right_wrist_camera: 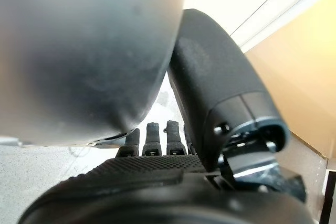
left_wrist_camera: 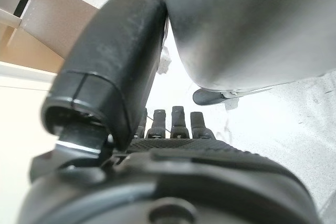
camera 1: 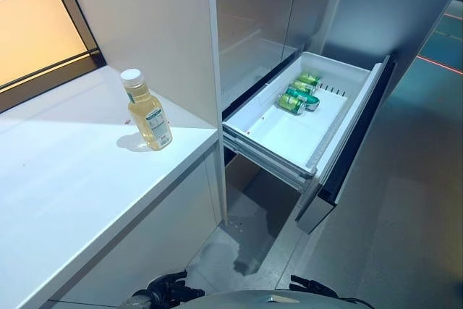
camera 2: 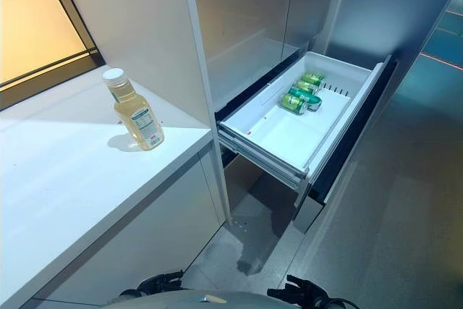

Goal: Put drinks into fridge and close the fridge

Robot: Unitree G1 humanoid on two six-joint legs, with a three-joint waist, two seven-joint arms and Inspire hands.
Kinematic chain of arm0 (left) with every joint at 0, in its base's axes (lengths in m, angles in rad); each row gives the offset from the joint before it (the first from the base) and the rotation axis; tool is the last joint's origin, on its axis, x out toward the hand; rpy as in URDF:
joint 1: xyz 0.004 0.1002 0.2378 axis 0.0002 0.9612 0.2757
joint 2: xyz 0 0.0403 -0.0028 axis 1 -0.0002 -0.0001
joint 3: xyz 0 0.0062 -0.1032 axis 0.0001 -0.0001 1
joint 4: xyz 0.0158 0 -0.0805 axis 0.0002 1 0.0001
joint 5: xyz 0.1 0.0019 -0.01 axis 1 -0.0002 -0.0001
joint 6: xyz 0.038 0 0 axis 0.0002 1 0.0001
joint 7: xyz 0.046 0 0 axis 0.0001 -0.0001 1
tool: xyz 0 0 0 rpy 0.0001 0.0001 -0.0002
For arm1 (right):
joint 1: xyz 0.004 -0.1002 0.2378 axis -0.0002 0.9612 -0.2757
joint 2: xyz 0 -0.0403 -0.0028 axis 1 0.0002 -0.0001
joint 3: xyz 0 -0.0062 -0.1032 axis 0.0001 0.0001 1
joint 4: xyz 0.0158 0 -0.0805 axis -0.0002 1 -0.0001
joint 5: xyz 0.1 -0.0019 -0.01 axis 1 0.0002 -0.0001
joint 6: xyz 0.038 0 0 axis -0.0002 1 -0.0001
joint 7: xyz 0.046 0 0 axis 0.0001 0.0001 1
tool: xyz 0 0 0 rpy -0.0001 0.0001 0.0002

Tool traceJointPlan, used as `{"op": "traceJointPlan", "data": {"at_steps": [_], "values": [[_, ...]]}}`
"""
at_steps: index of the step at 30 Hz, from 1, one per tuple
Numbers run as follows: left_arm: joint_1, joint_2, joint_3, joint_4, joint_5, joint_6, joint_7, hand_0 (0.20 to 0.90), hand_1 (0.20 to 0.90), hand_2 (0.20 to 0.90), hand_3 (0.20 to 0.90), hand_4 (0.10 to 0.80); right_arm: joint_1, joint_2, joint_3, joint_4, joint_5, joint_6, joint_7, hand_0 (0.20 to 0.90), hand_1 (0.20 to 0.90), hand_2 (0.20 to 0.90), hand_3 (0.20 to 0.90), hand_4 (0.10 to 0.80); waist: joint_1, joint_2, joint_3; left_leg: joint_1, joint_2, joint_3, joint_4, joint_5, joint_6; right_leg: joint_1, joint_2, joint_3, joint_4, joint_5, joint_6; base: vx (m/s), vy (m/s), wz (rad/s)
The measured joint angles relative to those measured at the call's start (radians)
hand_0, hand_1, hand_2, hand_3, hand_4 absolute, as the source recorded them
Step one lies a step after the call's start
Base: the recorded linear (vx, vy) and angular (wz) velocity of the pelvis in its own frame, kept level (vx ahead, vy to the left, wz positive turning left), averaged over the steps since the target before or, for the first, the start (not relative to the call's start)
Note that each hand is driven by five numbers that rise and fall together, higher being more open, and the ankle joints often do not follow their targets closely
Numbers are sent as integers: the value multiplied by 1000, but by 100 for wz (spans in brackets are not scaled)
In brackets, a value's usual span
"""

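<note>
A clear bottle [camera 1: 147, 114] of pale yellow drink with a white cap stands upright on the white counter [camera 1: 79, 186], near its right edge. To its right the fridge's lower drawer [camera 1: 288, 137] is pulled out wide. Green cans [camera 1: 298, 96] lie on their sides at the drawer's far end; the rest of its white tray is bare. My left hand [camera 1: 168, 291] and right hand [camera 1: 312, 287] hang low at the near edge of the eye views, far from bottle and drawer. Each wrist view shows straight fingers [left_wrist_camera: 177, 123] [right_wrist_camera: 156, 134] holding nothing.
The fridge's upper doors [camera 1: 257, 23] are shut above the drawer. The drawer's dark front panel [camera 1: 354, 139] juts out over the grey floor [camera 1: 405, 236]. A dark-framed window [camera 1: 43, 27] lies behind the counter on the left.
</note>
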Motion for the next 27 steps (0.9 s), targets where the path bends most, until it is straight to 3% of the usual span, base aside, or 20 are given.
{"op": "traceJointPlan", "data": {"at_steps": [16, 21, 27], "values": [[6, 3, -5, -11, -2, -62, -43, 900, 900, 900, 900, 800, 0, -1, 0, 0, 0, 6, 1, 900, 900, 900, 900, 800, 0, 1, -4, 2, 0, 1, 0, 0, 0, 0, 0, 2, 2, 0, 0, 0, 0, 0], [10, 44, -62, -170, -2, -56, -227, 900, 900, 900, 900, 800, -2, -10, 3, -16, -5, 34, 6, 900, 900, 900, 900, 800, 1, 9, -6, 1, 1, 4, -1, 0, 0, -2, 0, 4, 4, 0, 0, -37, 24, -1], [-30, 162, -113, -534, -36, 44, -537, 900, 900, 900, 900, 800, -3, -40, 37, -48, -9, 57, 22, 900, 900, 900, 900, 800, -2, 33, -8, -6, 1, 10, -4, 1, 1, -13, -1, 9, 5, 1, 0, -17, 13, -3]]}}
